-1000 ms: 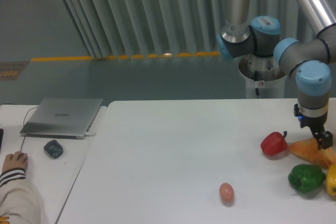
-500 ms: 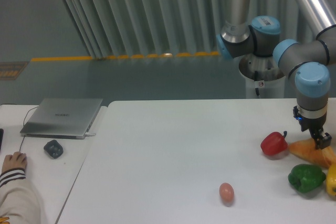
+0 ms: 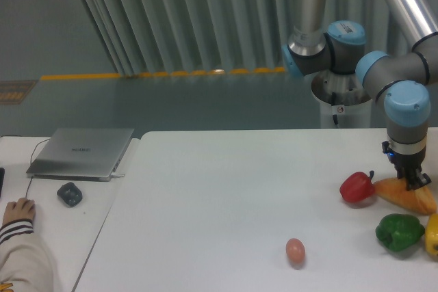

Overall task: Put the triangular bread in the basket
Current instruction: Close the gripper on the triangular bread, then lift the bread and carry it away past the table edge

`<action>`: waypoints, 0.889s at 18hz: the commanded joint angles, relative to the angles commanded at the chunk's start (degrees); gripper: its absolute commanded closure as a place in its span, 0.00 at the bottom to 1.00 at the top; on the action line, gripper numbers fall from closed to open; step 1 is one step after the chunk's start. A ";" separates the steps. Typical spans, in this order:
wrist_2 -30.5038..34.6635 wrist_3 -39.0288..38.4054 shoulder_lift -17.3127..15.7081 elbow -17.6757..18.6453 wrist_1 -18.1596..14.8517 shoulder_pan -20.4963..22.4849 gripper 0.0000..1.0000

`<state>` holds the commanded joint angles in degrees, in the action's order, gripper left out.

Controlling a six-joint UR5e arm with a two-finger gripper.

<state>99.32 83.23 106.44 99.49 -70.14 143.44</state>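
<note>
The triangular bread [image 3: 402, 195] is a golden-orange wedge at the table's right edge, between the red pepper [image 3: 357, 187] and the green pepper [image 3: 399, 231]. My gripper [image 3: 414, 182] points straight down and its fingers are closed on the bread's upper middle. The bread sits at or just above the table surface; I cannot tell which. The basket is out of view.
A yellow pepper [image 3: 432, 234] is cut off by the right edge. A small egg [image 3: 295, 249] lies near the table's front. On the left side table are a laptop [image 3: 82, 152], a mouse [image 3: 69, 193] and a person's hand [image 3: 18, 211].
My gripper has stayed about where it was. The bread has hardly moved and is still beside the yellow pepper.
</note>
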 joint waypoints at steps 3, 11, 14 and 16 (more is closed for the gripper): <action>0.00 0.00 -0.09 -0.09 0.00 0.00 0.97; -0.09 0.44 -0.35 -0.88 -0.09 0.26 1.00; -0.44 0.97 -0.88 -1.75 -0.61 0.70 1.00; -0.53 0.88 -0.88 -2.02 -0.70 0.70 1.00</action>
<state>98.79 84.11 105.56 97.47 -70.84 144.14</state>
